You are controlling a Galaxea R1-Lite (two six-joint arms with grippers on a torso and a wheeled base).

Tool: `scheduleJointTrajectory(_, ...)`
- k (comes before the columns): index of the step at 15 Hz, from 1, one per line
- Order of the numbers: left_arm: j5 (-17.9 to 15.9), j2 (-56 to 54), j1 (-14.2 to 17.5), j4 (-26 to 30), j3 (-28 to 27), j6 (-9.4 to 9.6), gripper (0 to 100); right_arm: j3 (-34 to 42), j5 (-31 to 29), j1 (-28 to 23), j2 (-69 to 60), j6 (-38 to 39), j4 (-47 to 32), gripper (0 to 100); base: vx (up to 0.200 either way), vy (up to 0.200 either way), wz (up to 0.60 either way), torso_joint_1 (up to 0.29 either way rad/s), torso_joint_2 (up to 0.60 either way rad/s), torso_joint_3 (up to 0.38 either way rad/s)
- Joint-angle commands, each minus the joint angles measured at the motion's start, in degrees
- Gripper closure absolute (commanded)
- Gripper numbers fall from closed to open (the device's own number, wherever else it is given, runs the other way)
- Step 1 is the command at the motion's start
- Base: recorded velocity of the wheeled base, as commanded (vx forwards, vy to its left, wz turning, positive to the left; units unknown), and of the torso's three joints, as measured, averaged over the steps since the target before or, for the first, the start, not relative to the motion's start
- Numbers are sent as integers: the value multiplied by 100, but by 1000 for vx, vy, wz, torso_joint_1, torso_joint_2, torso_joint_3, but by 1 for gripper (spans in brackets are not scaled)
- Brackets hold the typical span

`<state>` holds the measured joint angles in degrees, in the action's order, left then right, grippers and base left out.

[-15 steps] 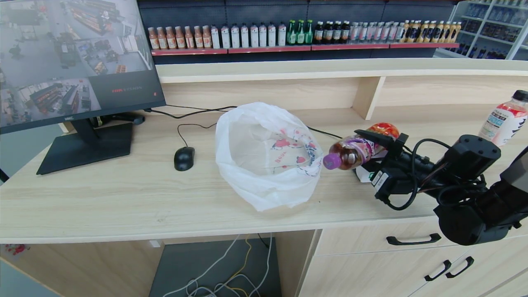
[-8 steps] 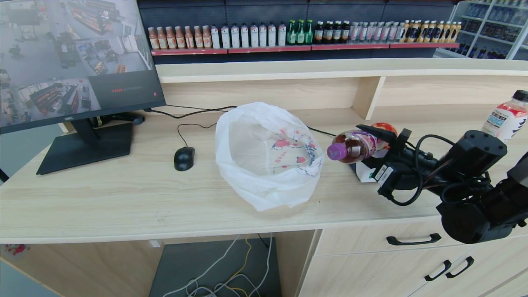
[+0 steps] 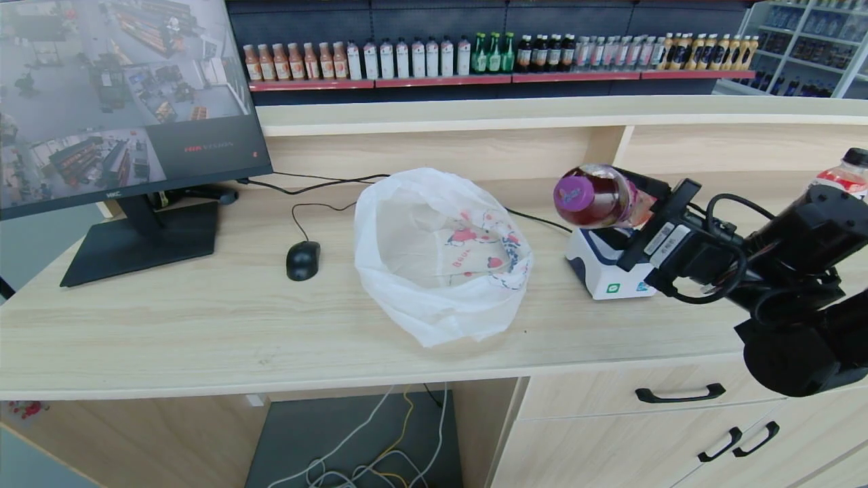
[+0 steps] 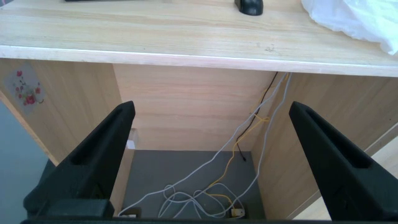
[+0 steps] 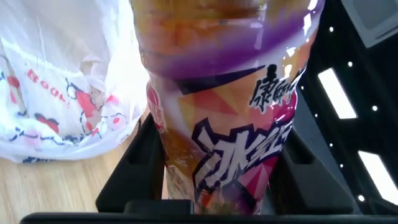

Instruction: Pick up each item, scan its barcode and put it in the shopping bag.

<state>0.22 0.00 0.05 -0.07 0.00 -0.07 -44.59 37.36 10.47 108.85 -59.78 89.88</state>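
The right arm comes in from the right side over the bench (image 3: 203, 318), its forearm angled up and its wrist tipped so that the right claw (image 3: 630, 203) sits in the air above the scanner (image 3: 603, 268). The claw is clamped on the bottle (image 3: 597, 196), a purple-capped drink lying roughly level, cap end turned towards the robot and a little to its left; in the right wrist view the bottle (image 5: 230, 124) sits squeezed between the two black fingers. The left claw (image 4: 214, 162) hangs low in front of the bench edge, its fingers spread wide with nothing between them, facing the hollow under the bench where loose cables (image 4: 205, 193) lie. A second ago the bottle was lower, held close to the rim of the shopping bag (image 3: 441, 257) with its cap pointing at the bag and hiding most of the scanner; now it has risen and swung away from the bag, and the white and dark blue scanner stands in plain sight beneath it. The bag has not stirred: it stands open and crumpled in the middle of the bench, just left of the scanner. Further left are a black mouse (image 3: 302, 260) and a monitor (image 3: 115, 95) on its stand. Another bottle (image 3: 847, 169) stands at the far right, partly behind the arm. Beyond the raised counter ledge runs a store shelf (image 3: 502, 78) lined with drinks, and drawers (image 3: 678, 393) sit under the bench on the right.
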Motion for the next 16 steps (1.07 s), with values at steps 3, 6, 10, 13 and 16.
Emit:
scheduleJointTrajectory(3,4,0,4,-1,0,-1,0,285,-687,465,-646,986,12,100,0,0,0,0,0,0)
scheduleJointTrajectory(6,4,0,4,-1,0,-1,0,636,-1249,763,-1015,1900,12,100,0,0,0,0,0,0)
scheduleJointTrajectory(10,4,0,4,-1,0,-1,0,1172,-1882,1361,-1489,2867,12,100,0,0,0,0,0,0)
scheduleJointTrajectory(13,4,0,4,-1,0,-1,0,1286,-2620,1739,-1613,3834,12,100,0,0,0,0,0,0)
scheduleJointTrajectory(16,4,0,4,-1,0,-1,0,1524,-3411,1739,-1692,4976,12,100,0,0,0,0,0,0)
